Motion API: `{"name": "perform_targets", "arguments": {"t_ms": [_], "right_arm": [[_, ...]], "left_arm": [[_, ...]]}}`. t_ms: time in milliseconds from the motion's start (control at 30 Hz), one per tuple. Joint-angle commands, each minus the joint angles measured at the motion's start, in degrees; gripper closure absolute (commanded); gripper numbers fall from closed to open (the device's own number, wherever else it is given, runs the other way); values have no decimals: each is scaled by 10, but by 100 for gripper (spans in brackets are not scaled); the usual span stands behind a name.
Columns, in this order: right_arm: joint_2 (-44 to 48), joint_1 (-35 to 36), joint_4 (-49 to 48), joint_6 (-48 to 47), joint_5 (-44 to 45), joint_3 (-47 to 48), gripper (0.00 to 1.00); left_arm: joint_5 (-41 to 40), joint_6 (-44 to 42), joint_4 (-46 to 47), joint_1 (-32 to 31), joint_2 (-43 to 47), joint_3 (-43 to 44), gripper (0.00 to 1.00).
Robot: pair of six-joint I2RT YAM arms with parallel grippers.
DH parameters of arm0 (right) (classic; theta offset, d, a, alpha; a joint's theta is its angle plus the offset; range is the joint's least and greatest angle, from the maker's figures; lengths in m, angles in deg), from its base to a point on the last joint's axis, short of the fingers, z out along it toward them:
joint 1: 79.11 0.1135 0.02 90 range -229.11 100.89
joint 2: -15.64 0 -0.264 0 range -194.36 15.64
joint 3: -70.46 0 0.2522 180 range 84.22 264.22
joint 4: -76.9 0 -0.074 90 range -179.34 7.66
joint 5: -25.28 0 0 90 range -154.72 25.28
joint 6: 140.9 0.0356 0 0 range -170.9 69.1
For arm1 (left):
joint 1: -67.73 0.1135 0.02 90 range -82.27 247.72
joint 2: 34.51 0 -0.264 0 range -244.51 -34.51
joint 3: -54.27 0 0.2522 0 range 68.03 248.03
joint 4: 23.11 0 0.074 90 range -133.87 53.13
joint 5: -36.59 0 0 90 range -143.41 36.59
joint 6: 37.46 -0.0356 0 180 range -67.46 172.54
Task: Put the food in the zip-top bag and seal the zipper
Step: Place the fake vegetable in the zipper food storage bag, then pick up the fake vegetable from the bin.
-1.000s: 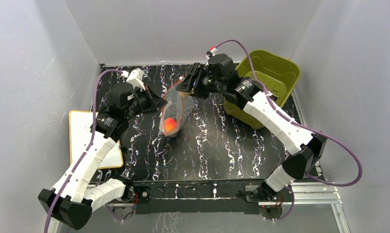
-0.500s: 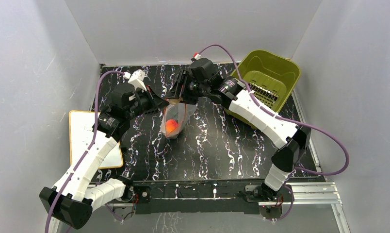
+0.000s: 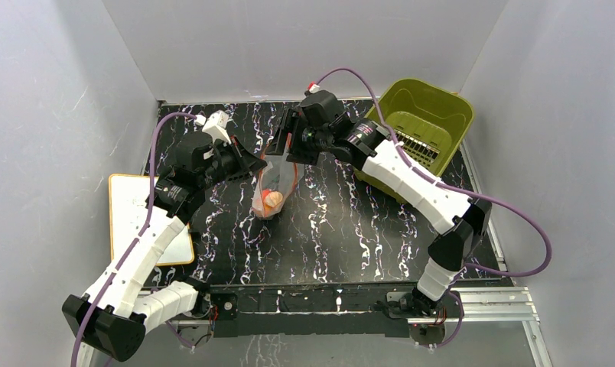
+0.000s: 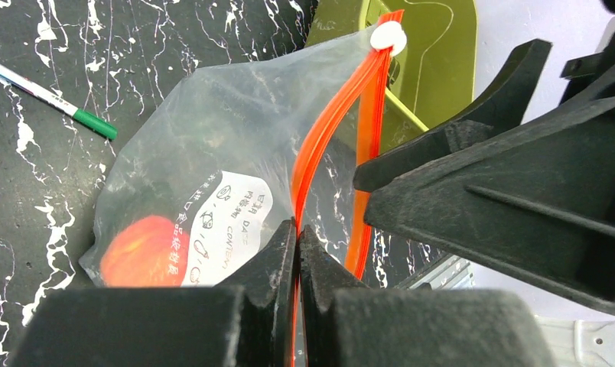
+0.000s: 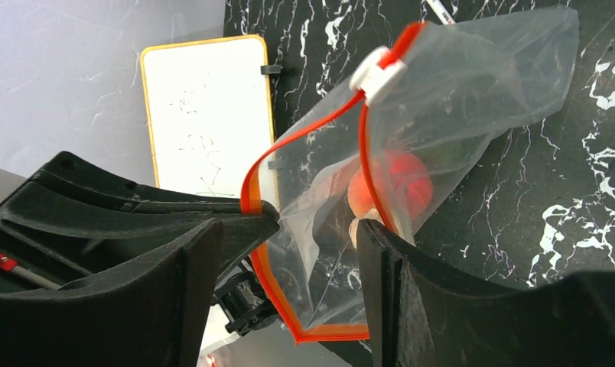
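Table (image 3: 327, 237): we see black marbled top, both arm bases at its near edge.
Whiteboard (image 3: 132, 218): it lies flat off the table's left edge, beside the left arm.
Food (image 3: 271, 199): we make out one orange-pink peach piece inside the bag, at its low near end, hanging above the table; other pieces behind it are too hazy for us to name.
Zip-top bag (image 3: 275, 180): clear and crinkly, it hangs between the two grippers with its mouth lifted and its bottom clear of the table.
Zipper (image 4: 331, 130): the two red-orange strips stand apart along most of their length, so we read the mouth as unsealed; a white slider (image 4: 388, 37) sits at the far end.
Left gripper (image 4: 297, 229): its jaws are pressed together on one zipper strip.
Right gripper (image 5: 316, 225): its jaws stand wide, straddling the bag's mouth; we see no pinch.
Pen (image 4: 52, 99): white with a green cap, it lies on the table near the bag, apart from it.
Basket (image 3: 431, 122): olive green, it sits at the far right corner.
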Motion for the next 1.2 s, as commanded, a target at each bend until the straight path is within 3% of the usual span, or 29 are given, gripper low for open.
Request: {"name": "perform_targets", "arguments": {"t_ms": [0, 433, 900, 1167], "right_arm": [[5, 1, -14, -24, 10, 53, 39], [37, -33, 24, -159, 72, 85, 41], [90, -240, 23, -288, 129, -7, 40], [90, -368, -82, -314, 92, -147, 42]], "left_arm": [[5, -1, 17, -1, 19, -3, 100], [12, -25, 6, -1, 10, 6, 100], [19, -38, -8, -1, -4, 28, 100], [10, -46, -25, -1, -8, 47, 100]]}}
